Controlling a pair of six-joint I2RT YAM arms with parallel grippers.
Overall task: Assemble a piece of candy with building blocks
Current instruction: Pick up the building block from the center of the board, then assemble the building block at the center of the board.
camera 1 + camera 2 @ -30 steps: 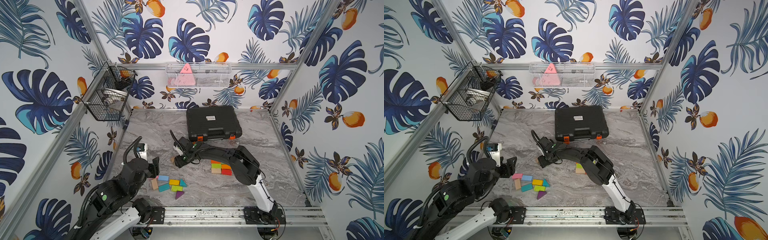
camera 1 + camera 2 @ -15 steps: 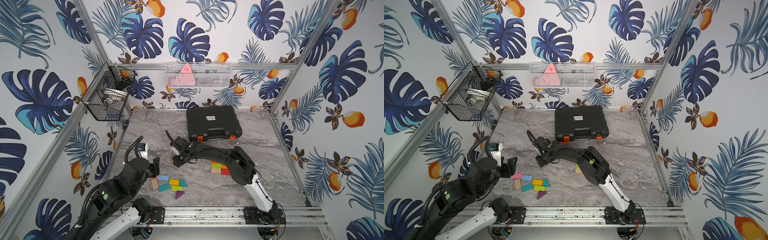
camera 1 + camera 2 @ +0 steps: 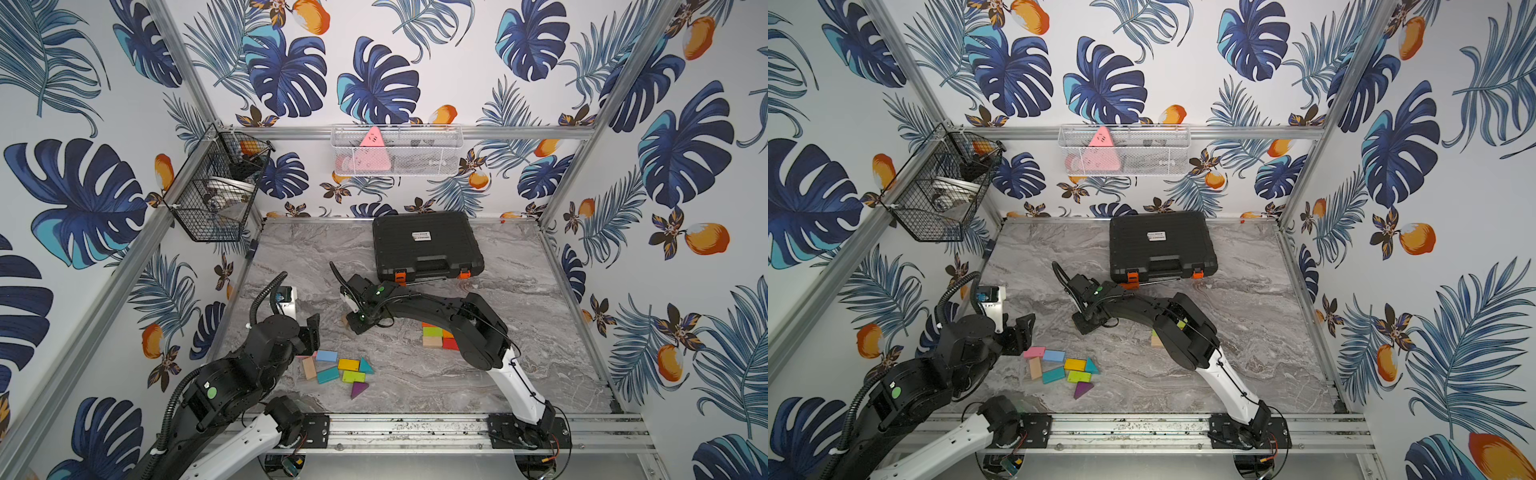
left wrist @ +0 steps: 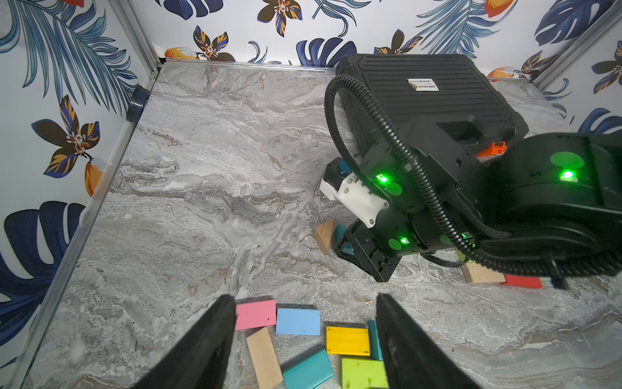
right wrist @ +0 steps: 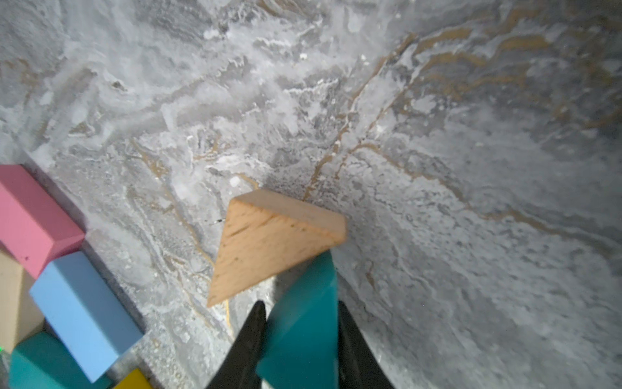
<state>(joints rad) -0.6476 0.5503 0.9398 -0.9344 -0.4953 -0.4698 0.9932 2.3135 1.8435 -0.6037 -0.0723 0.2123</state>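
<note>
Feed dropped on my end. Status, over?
Left hand open above block cluster. Right hand shut on teal block. Wooden triangle crowding it.

Table: grey marbled table
Back: black ribbed plastic case — lying flat
Middle: plain wooden triangular block
Front left: pink rectangular block, light-blue rectangular block, purple triangular block — one loose cluster
Right: red rectangular block touching plain wooden rectangular block
</note>
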